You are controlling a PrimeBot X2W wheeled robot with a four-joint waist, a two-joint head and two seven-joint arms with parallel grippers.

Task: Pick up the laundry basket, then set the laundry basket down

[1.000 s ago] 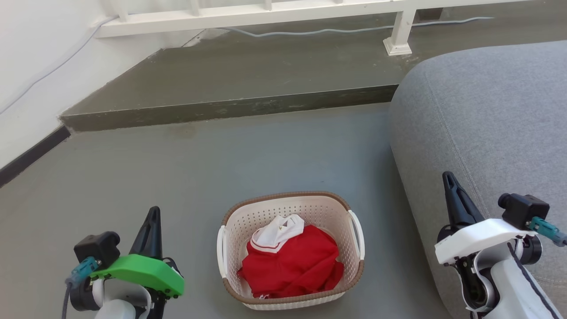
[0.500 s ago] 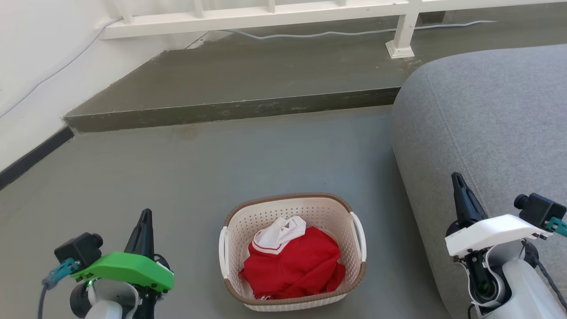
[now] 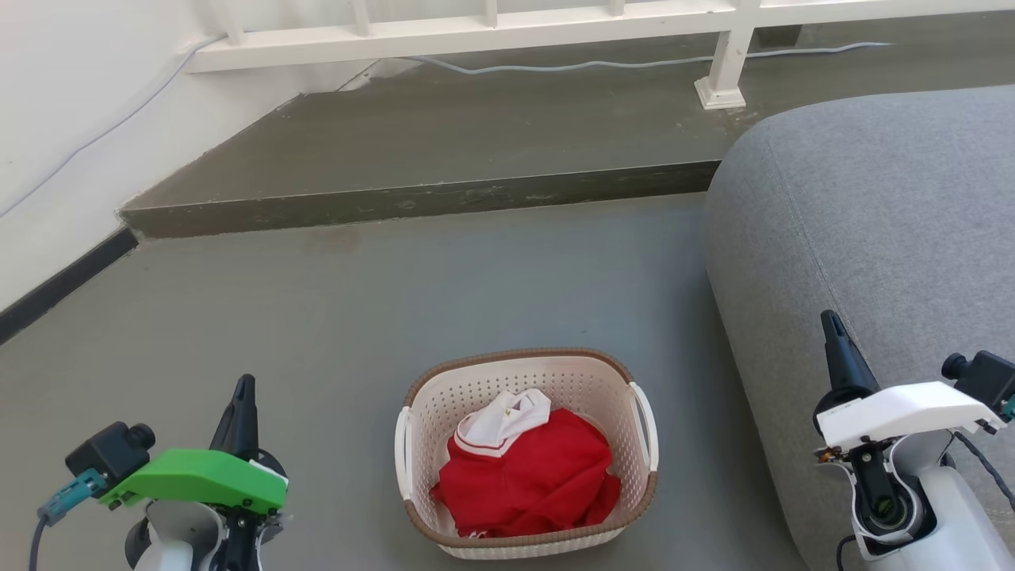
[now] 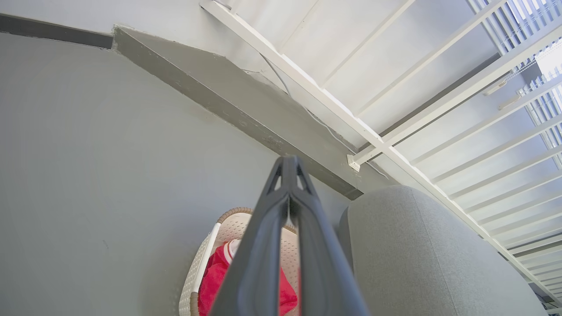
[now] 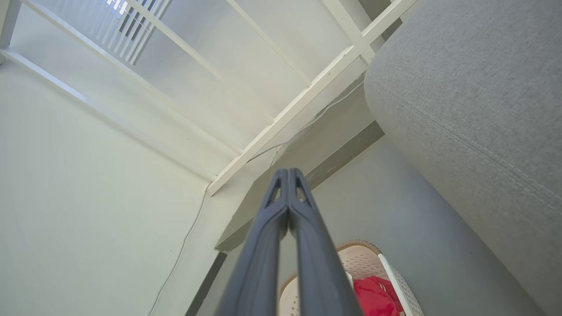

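Grey floor, laundry basket on it beside grey sofa

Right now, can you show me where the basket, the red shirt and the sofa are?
basket (image 3: 515, 353): head view, on the brown rim at its far side.
red shirt (image 3: 531, 476): head view, on the middle of the red cloth in the basket.
sofa (image 3: 872, 206): head view, on its grey top.

One laundry basket, one red garment, one left end effector, one right end effector, one grey sofa, one white railing
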